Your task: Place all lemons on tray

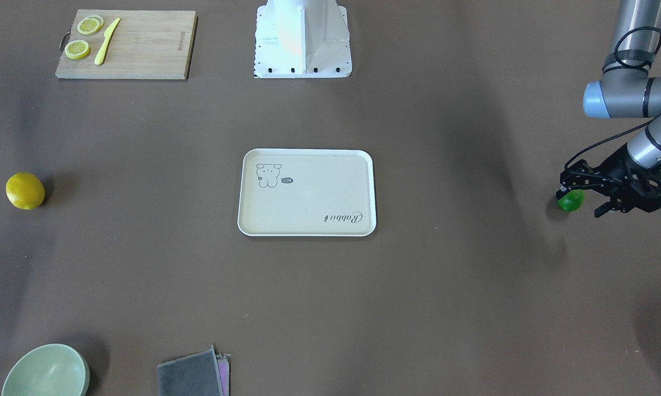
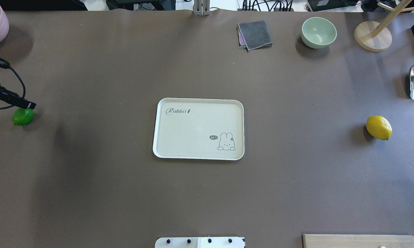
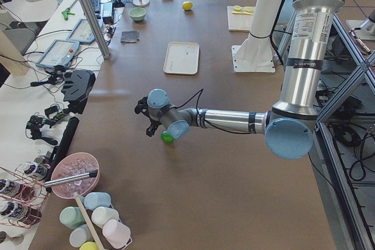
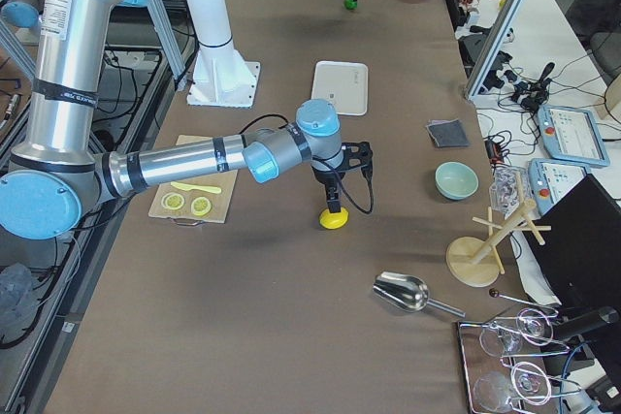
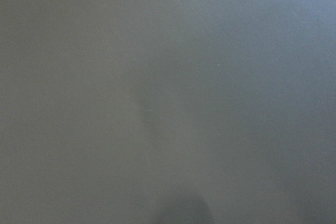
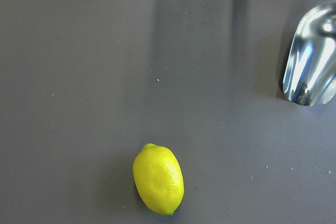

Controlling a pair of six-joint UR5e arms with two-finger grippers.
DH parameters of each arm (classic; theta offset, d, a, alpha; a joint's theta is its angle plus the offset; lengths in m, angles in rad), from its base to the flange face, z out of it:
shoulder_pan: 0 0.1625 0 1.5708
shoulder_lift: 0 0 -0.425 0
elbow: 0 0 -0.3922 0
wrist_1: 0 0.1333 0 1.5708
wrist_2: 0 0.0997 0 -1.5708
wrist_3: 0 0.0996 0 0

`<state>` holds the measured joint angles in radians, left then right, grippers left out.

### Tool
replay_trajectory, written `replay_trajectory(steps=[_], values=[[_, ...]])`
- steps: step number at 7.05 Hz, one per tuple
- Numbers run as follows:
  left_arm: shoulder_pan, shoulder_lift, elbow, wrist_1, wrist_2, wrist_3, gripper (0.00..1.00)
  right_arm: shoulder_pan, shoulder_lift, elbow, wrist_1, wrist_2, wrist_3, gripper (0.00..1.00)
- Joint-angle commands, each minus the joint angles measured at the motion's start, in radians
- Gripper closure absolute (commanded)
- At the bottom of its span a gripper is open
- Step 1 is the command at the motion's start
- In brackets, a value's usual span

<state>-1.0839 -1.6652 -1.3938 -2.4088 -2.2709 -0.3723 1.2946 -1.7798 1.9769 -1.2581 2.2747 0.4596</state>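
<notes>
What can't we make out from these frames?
- Right gripper: open, but hard to make out; seen only in the exterior right view, small, above the yellow lemon.
- Left gripper: contact with the green lemon unclear; the overhead edge cuts it off, and the front view overlaps them.
- Left wrist view: only blurred table.
- Cutting board: cut by the overhead bottom edge.

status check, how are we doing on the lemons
Left tool open at green lemon, no grip yet. Right tool near yellow lemon, open. No lemon on tray; nothing in the way.
</notes>
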Motion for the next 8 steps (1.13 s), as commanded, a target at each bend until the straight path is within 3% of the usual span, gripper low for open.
replay_trajectory(steps=[1,2,3,4,5,6,8], values=[[0.016,0.048,0.019,-0.055,0.021,-0.010,0.01,-0.001,-0.003,-0.001,0.000,0.000,-0.001,0.00],[0.018,0.055,0.021,-0.065,0.036,-0.010,0.02,0.000,-0.006,-0.001,0.002,-0.001,-0.003,0.00],[0.027,0.067,0.018,-0.093,0.034,-0.011,0.08,0.000,-0.007,0.000,0.002,-0.001,-0.004,0.00],[0.045,0.085,0.022,-0.137,0.036,-0.014,0.30,0.000,-0.007,0.000,0.002,-0.001,-0.006,0.00],[0.047,0.090,0.022,-0.147,0.036,-0.014,0.37,0.000,-0.007,0.000,0.002,-0.001,-0.006,0.00],[0.056,0.088,0.019,-0.148,0.034,-0.016,0.38,0.000,-0.007,0.000,0.002,-0.001,-0.007,0.00],[0.056,0.079,-0.028,-0.151,0.019,-0.023,1.00,0.000,-0.007,0.000,0.002,0.000,-0.007,0.00]])
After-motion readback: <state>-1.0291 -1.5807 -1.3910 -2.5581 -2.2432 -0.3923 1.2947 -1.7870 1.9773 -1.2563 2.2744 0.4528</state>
